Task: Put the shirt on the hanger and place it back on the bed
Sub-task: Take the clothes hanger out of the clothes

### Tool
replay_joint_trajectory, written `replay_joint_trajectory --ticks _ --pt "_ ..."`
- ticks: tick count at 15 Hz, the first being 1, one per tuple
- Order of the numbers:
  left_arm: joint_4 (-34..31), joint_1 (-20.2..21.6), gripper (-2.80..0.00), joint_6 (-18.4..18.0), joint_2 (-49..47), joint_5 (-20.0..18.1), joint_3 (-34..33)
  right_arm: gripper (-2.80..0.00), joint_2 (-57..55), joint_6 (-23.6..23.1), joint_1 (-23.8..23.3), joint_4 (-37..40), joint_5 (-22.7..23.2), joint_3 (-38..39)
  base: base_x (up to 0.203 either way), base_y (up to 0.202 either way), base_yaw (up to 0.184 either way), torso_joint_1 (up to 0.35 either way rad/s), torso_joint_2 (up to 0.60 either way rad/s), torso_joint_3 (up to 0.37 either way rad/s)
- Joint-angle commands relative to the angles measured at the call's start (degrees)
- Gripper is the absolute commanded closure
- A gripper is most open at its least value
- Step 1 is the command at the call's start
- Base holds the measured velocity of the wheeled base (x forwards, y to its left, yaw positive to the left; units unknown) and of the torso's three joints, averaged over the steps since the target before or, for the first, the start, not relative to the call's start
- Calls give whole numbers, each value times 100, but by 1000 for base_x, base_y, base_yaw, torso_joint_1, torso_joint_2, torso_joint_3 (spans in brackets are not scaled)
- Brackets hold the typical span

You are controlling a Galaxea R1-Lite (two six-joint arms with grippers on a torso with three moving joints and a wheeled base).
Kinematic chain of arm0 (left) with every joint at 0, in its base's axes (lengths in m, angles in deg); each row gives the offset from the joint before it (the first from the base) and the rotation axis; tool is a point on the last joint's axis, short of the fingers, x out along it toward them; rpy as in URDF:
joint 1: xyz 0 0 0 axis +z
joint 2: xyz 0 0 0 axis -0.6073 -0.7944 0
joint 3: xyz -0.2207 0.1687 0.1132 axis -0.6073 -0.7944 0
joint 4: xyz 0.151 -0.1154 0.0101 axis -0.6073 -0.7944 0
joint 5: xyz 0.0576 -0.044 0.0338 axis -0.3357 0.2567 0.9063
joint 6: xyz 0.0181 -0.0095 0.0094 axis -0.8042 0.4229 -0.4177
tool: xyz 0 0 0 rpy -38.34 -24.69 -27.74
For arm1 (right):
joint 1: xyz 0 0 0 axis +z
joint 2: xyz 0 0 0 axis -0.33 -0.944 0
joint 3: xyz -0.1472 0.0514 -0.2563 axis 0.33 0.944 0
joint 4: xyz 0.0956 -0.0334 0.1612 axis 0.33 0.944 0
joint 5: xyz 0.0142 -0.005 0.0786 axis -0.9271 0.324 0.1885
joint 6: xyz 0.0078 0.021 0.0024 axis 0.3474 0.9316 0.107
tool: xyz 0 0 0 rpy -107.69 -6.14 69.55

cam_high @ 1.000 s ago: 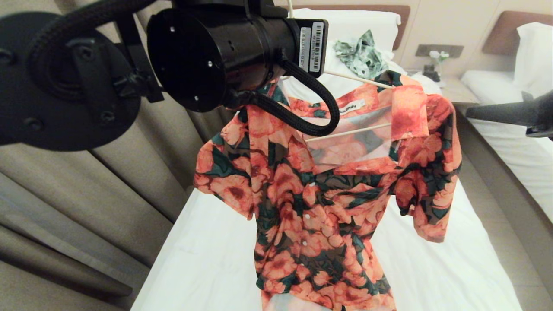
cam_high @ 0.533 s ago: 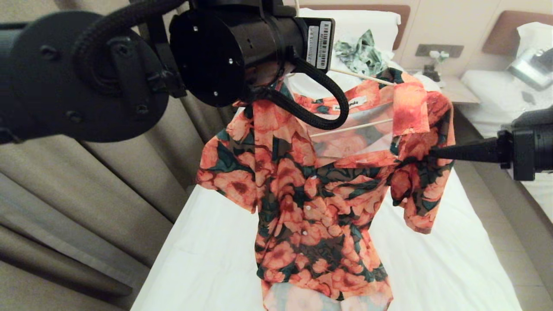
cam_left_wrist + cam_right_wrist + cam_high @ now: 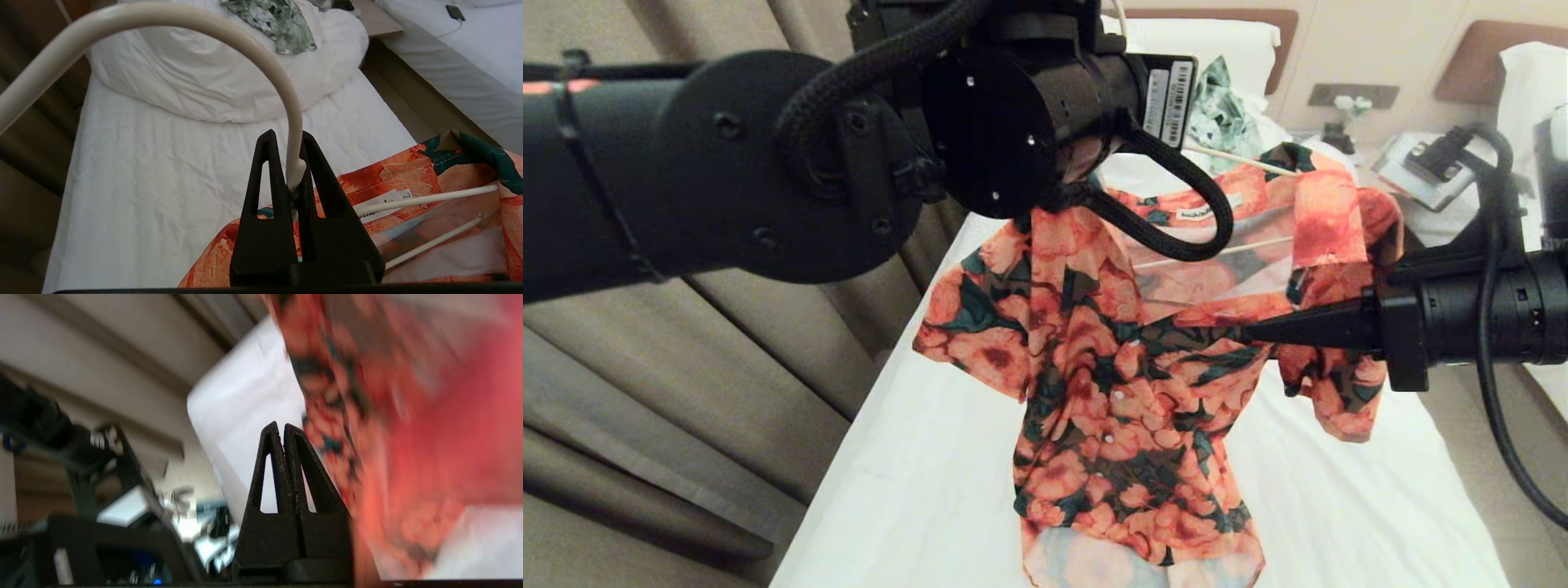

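The left gripper (image 3: 292, 163) is clamped on the neck of the hanger (image 3: 295, 155), at the base of its curved hook. The hook arcs up and away from the fingertips; the two wire arms run off below them into the shirt (image 3: 1127, 392). The whole load hangs from this single pinch point on a thin, smooth wire.

Risk 1: rotation in the grip. A round wire held between two narrow fingers can swivel, probably tipping the hanger and letting one shoulder slide off.

Risk 2: uneven seating. On the side toward the right gripper (image 3: 1254, 331), a wire arm pokes out bare beyond the collar, and the sleeve below is bunched rather than draped. That shoulder may not be properly seated, so a jolt could shed it.

Risk 3: snagging. The right gripper, its fingers pressed together on nothing, points at the shirt front at chest height, at or just beside the cloth. Contact cannot be confirmed. A push here could drag fabric along the wire.

The shirt is short-sleeved, with orange-coral flowers on dark green and brown, a buttoned placket, an open collar and a white neck label. It hangs crumpled below the left gripper, above the bed (image 3: 915, 490), hem close to the sheet.
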Motion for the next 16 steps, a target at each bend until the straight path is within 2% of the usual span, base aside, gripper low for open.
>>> replay_joint_trajectory --ticks 1,2,10,16 --pt "8 -136 0 -3 -148 67 27 -280 -76 136 115 -1284 11 536 0 0 0 0 0 0" --pt "2 -205 0 -3 -220 81 81 -280 -71 203 139 -1565 9 676 0 0 0 0 0 0" --pt "70 -494 0 82 -511 140 228 -280 -274 267 162 -2272 -1 873 0 0 0 0 0 0" --pt "79 -634 0 191 -493 140 219 -280 -383 348 220 -2430 -49 883 0 0 0 0 0 0"
